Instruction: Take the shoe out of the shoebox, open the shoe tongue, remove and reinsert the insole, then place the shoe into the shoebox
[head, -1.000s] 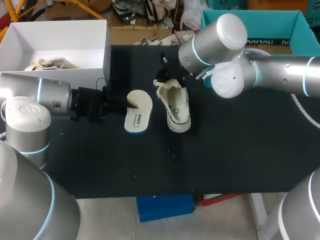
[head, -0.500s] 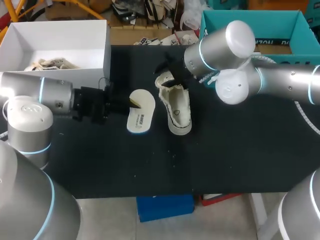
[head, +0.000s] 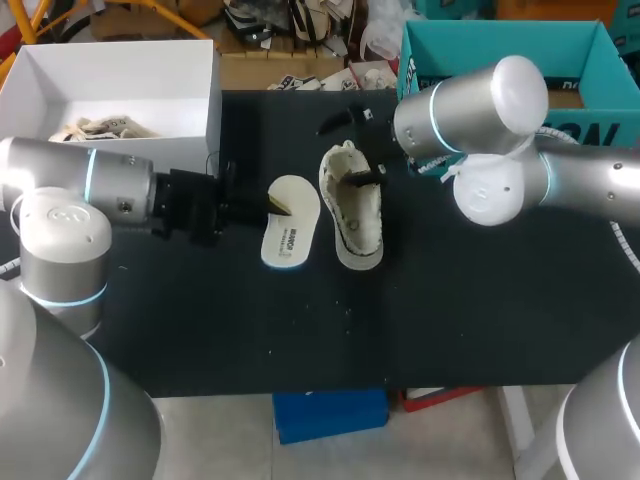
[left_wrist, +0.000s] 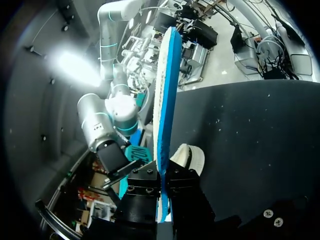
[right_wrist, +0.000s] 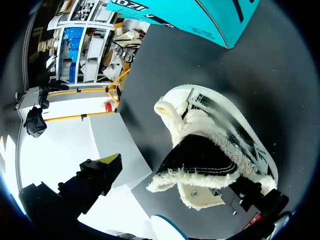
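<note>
Left end effector (head: 272, 205) pinches flat oval insole (head: 290, 228) beside fleece-lined shoe (head: 357, 218)

The insole (left_wrist: 165, 100) clamped in the left gripper (left_wrist: 162, 184) shows a bright blue, foam-like underside and a smooth off-white top. The gripper itself is matt black, on an arm (head: 110, 185) of satin silver metal. Just past the gripper, the shoe (head: 358, 225) is black cloth with a fluffy, woolly lining and a smooth rubbery sole edge, lying on a matt black table (head: 480, 300).
</note>
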